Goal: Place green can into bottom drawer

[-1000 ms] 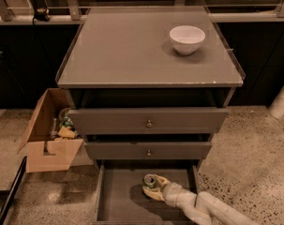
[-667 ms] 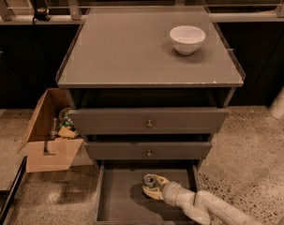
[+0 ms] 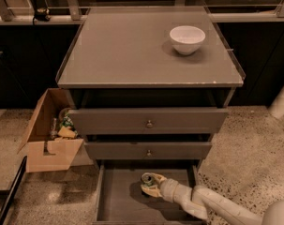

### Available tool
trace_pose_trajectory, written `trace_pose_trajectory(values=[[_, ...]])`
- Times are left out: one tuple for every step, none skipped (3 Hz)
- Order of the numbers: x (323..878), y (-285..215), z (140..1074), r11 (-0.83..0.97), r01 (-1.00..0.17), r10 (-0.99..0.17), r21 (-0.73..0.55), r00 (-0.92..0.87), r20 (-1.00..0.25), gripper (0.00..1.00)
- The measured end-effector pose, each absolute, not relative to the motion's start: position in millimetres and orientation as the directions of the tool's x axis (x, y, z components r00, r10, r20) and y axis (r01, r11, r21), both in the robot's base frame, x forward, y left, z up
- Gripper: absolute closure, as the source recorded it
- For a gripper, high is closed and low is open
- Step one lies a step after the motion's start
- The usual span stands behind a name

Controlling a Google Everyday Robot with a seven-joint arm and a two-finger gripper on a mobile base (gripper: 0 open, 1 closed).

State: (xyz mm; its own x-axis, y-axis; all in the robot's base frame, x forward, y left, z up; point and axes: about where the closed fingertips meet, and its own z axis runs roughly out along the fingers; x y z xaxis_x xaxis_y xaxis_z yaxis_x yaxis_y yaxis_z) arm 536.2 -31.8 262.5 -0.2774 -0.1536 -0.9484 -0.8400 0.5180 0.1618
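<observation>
Very little changes over the last second: the gripper sits in the same spot as before, low inside the open bottom drawer, right of its middle and towards the far end, just under the front of the middle drawer. The arm reaches in from the near right corner of the scene. The claw is closed around the green can, which leans over with its silver top turned up and to the left. A can tilted like that could not stand alone, so it looks held rather than let go. A dark shadow lies on the drawer floor near the can; whether the can already touches the floor I cannot tell.

The pause suggests the carry is over and the task is close to done: the can is within the drawer walls, and what remains is to set it down and release it. The white bowl on the cabinet top and the cardboard box at the left have not moved.
</observation>
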Motion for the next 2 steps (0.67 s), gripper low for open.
trace_pose_trajectory(values=[[537.8,-29.4,246.1,0.515,-0.836,-0.162,0.186,-0.308,-0.938,1.0],[537.4,-28.6,232.0,0.518,-0.829,-0.166,0.21,-0.339,-0.926,1.0]])
